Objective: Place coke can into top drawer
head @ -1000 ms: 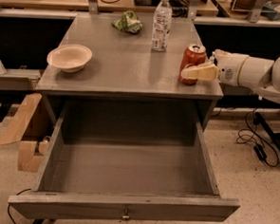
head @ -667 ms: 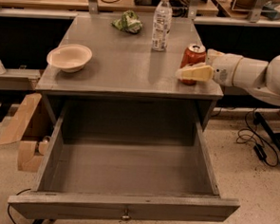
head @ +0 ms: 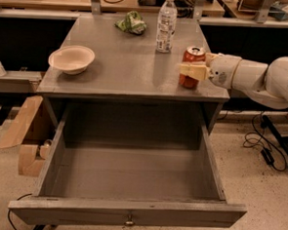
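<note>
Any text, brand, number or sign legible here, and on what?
On the coke can: lettering too blurred to read.
On the water bottle: label print too small to read.
On the green packet: print unreadable.
On the gripper, against the coke can: no marking visible.
Nothing is legible.

No text can be read for sure here. The coke can (head: 189,82), standing at the right edge of the cabinet top (head: 122,71), shows only red colour, and its lettering is too blurred. The water bottle (head: 166,21) has a pale label, but its print is not legible. The gripper (head: 189,71), at the coke can, shows no readable marking.
</note>
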Robot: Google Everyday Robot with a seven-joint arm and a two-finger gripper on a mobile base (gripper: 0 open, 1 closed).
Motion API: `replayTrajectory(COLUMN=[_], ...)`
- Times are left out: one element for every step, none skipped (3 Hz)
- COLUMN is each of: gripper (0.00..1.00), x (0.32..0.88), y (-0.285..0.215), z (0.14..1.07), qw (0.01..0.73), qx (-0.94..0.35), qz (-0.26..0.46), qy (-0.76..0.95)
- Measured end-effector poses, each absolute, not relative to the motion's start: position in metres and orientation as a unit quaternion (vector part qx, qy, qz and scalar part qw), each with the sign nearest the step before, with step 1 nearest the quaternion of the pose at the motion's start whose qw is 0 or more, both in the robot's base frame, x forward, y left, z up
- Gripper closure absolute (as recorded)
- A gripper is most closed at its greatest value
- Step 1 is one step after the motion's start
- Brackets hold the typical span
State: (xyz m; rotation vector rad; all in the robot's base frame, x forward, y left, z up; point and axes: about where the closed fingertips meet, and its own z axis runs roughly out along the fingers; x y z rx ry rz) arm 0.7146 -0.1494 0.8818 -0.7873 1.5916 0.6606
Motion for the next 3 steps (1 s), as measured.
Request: replayTrajectory(gripper=[0.64,0.88,1.00], x=[0.7150,0.7152,0.7154], y=[-0.1463,-0.1430,-0.1405], z=[0.8815,0.8813,0.8811], qw=[0.583,0.582,0.582], qx=[-0.339,-0.340,-0.341], qz=[0.285,0.286,0.288], qy=[0.682,0.681,0.680])
